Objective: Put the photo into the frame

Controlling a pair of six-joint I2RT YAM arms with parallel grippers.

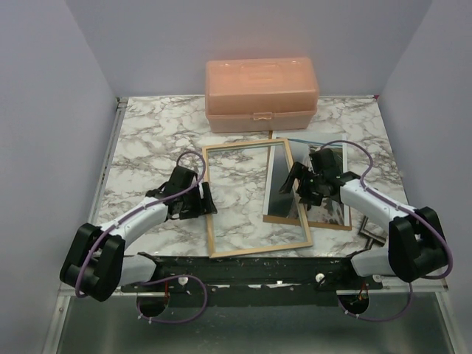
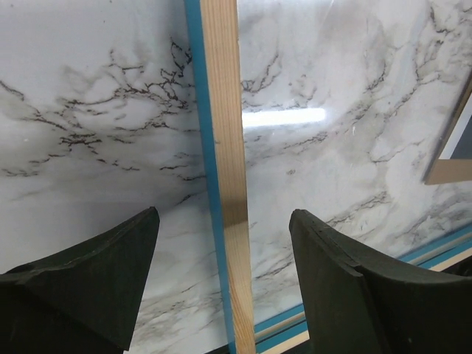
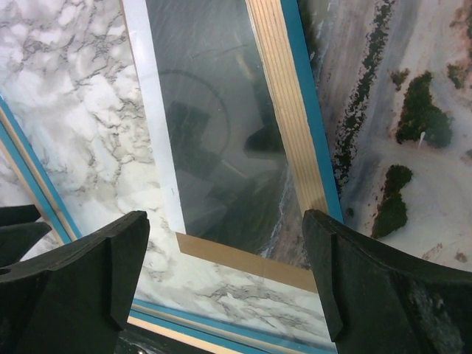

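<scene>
The frame (image 1: 258, 248) lies flat on the marble table, light wood side up, with a blue edge showing. My left gripper (image 1: 209, 198) hovers open over its left rail (image 2: 225, 133), which runs between the two fingers (image 2: 110, 273) without touching them. My right gripper (image 1: 301, 186) is also open, over the right rail (image 3: 287, 110). That rail lies across the photo (image 1: 332, 210), a grey-dark scenery print with a white border (image 3: 147, 110). Part of the photo shows through the pane (image 3: 214, 147), the rest lies outside the rail (image 3: 405, 110). Nothing is held.
A brown backing board (image 3: 243, 258) lies under the photo, its edge sticking out at the near side (image 1: 324, 223). A peach plastic box (image 1: 262, 85) stands at the back of the table. A small dark metal object (image 1: 372, 232) lies by the right arm.
</scene>
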